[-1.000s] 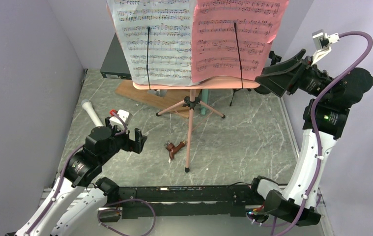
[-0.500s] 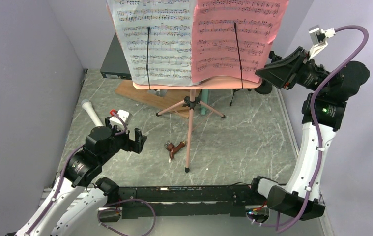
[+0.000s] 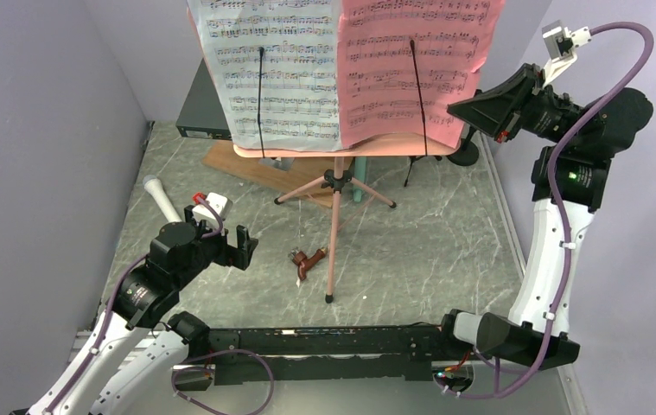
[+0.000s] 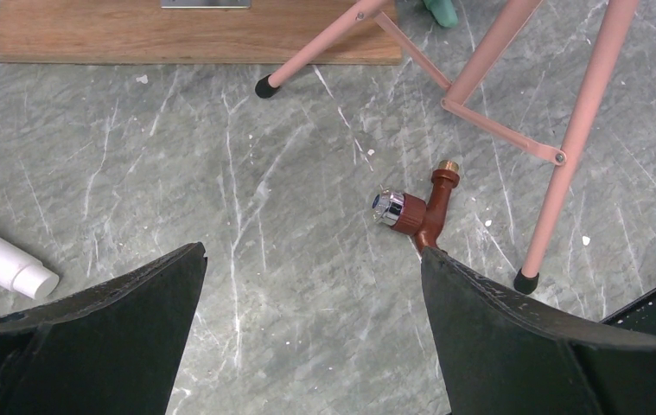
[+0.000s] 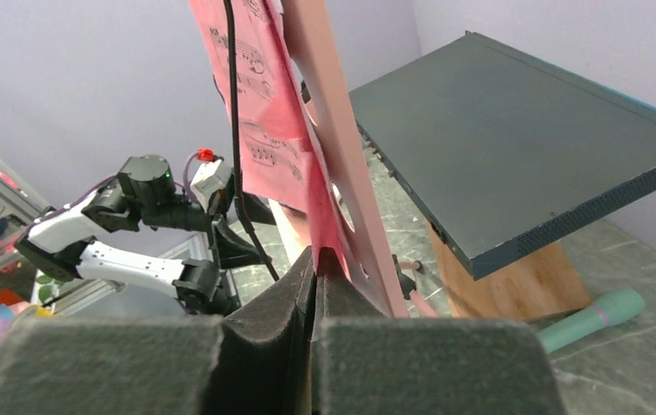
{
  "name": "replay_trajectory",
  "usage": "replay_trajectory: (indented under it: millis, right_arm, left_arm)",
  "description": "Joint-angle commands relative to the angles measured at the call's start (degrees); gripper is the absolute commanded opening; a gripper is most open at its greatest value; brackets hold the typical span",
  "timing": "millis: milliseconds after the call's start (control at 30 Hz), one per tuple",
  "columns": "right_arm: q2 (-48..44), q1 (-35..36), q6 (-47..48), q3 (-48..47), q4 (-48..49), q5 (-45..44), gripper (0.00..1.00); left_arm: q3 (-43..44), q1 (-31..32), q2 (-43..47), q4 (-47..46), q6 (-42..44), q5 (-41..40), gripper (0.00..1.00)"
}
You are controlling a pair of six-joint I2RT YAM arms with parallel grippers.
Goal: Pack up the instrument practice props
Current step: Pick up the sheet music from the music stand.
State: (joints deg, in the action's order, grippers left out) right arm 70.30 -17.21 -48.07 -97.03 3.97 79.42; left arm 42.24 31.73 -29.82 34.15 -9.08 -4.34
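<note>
A grey marble table (image 3: 445,242), lilac walls. At 8 o'clock the left gripper (image 3: 243,245) hangs low, jaws apart and empty. The stand (image 3: 334,225) at 12 props the pages upright. At 2 o'clock the right gripper (image 5: 314,259) pinches the red page (image 3: 410,60) by its corner, probably to peel it off.

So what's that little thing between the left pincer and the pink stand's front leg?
A small brown piece lies on the floor there, nearer the leg than the left pincer. The top view shows it.
</note>
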Motion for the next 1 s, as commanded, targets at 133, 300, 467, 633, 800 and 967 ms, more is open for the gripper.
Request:
replay_trajectory:
  millis: [133,300,467,633,800,967]
  right_arm:
    - [0.0,-4.1,-2.0,-7.2,4.1,0.1,0.00]
    - [0.7,-8.5,-6.2,-9.4,8.8,1.2,0.00]
    - [0.8,-9.7,-9.6,-7.4,12.1,1.4,0.00]
    - [0.9,-10.2,-2.1,-9.0,3.7,1.7,0.00]
    - [2.5,-10.3,-1.8,-13.2,4.0,1.7,0.00]
    - [4.7,-10.0,-5.6,-15.7,8.5,1.3,0.08]
  left_arm:
    - [0.6,-0.3,0.3,0.0,0.8,1.9,1.00]
    - [0.6,-0.3,0.3,0.0,0.8,2.0,1.00]
    - [0.5,-0.3,0.2,-0.1,0.9,2.1,1.00]
    - [0.6,-0.3,0.2,-0.1,1.0,2.2,1.00]
    - [0.6,-0.3,0.1,-0.1,1.0,2.2,0.99]
    - [0.6,-0.4,0.0,-0.1,0.9,2.1,0.99]
